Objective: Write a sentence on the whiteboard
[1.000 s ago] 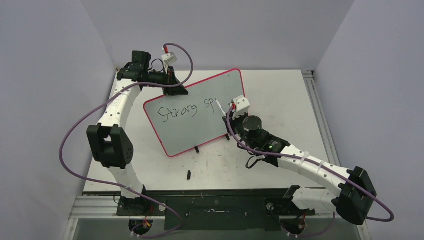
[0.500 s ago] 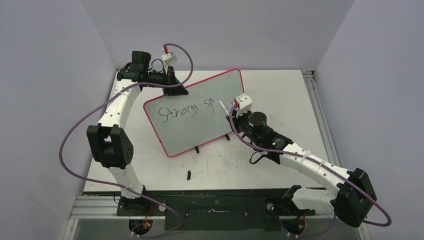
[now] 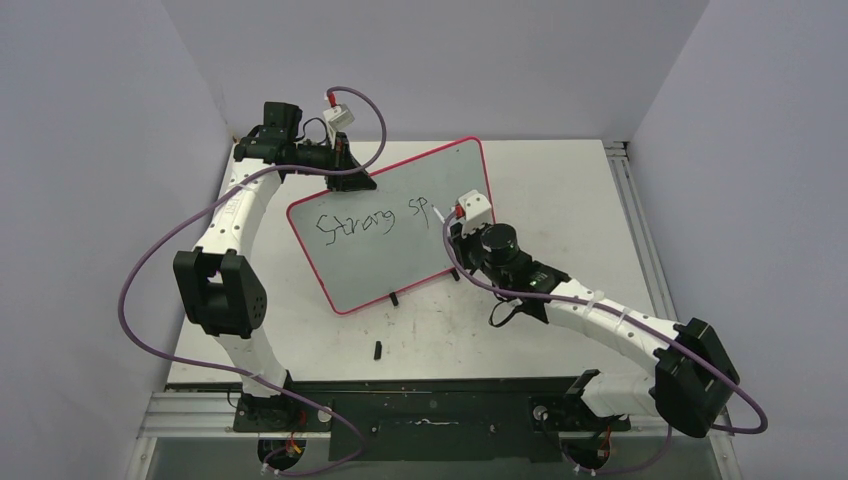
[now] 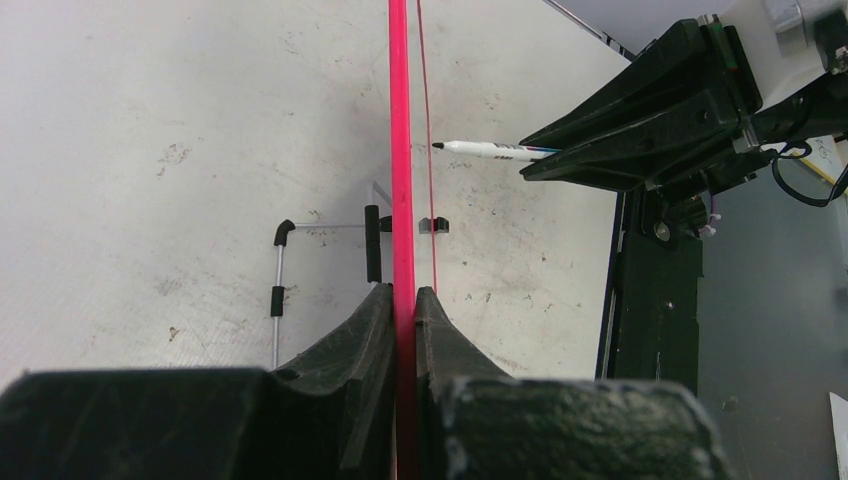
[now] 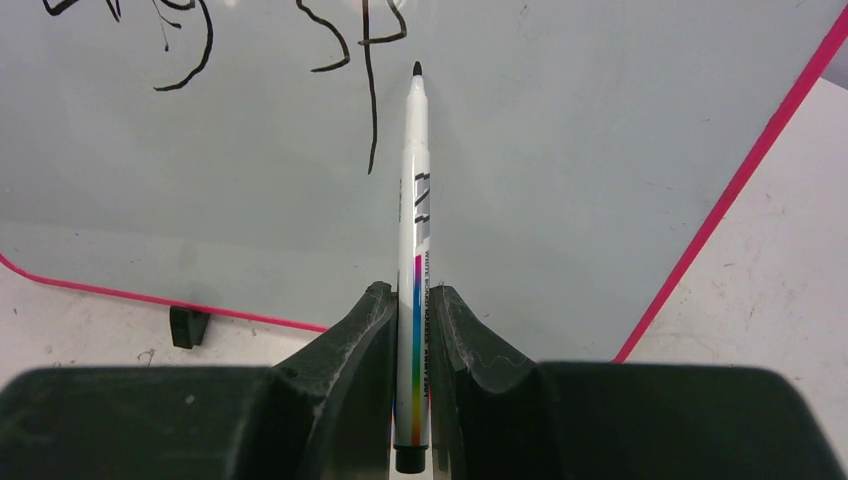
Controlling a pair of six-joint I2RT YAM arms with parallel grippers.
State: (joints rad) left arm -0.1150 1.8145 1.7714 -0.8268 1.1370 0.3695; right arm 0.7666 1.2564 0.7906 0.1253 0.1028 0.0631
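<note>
The sentence [image 3: 355, 224] on the whiteboard [image 3: 400, 265] reads "Strong sp" in thin black writing.

The whiteboard is big, pale and shiny, with round corners and a pink-red rim [image 4: 400, 150]. It stands tilted on small black feet [image 3: 394, 298] near the middle of the white, scuffed counter [image 3: 560, 190]. The words sit along its top part. The left hand [image 4: 402, 300] is clenched on the board's rim on the far side, a little left of the middle. The right hand [image 5: 413, 330] is clenched around a white marker [image 5: 414, 200] with a rainbow stripe and tiny print that is too small to read. The marker's black tip is just to the right of the "p". It is very close to the board, but the pictures do not show if it touches.
</note>
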